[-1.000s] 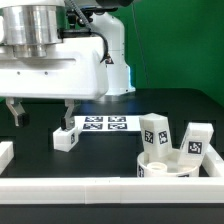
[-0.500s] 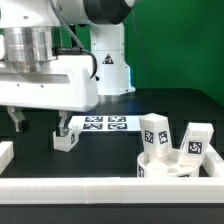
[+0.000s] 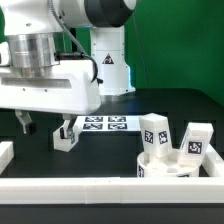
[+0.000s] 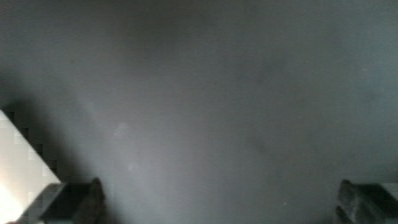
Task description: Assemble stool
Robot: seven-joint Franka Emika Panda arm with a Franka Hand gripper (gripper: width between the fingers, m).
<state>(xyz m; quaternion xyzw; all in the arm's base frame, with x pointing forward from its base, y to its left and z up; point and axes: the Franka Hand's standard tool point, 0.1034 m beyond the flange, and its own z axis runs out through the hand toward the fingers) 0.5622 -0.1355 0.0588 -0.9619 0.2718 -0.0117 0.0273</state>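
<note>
My gripper (image 3: 45,127) hangs open and empty just above the black table at the exterior view's left. One white stool leg (image 3: 67,136) with a tag lies on the table beside its right finger; I cannot tell whether they touch. The round seat disc (image 3: 160,170) lies at the front right, with two more legs (image 3: 153,133) (image 3: 196,140) standing on or against it. In the wrist view the two dark fingertips (image 4: 71,200) show at the corners over bare table, with nothing between them.
The marker board (image 3: 106,124) lies flat behind the lone leg. A long white border bar (image 3: 100,190) runs along the front edge, with a short piece (image 3: 5,152) at the left. A white edge (image 4: 15,150) shows at the side of the wrist view.
The gripper has come down toward the table and shifted a little to the right, nearer the lone leg. The stool parts have not moved.
</note>
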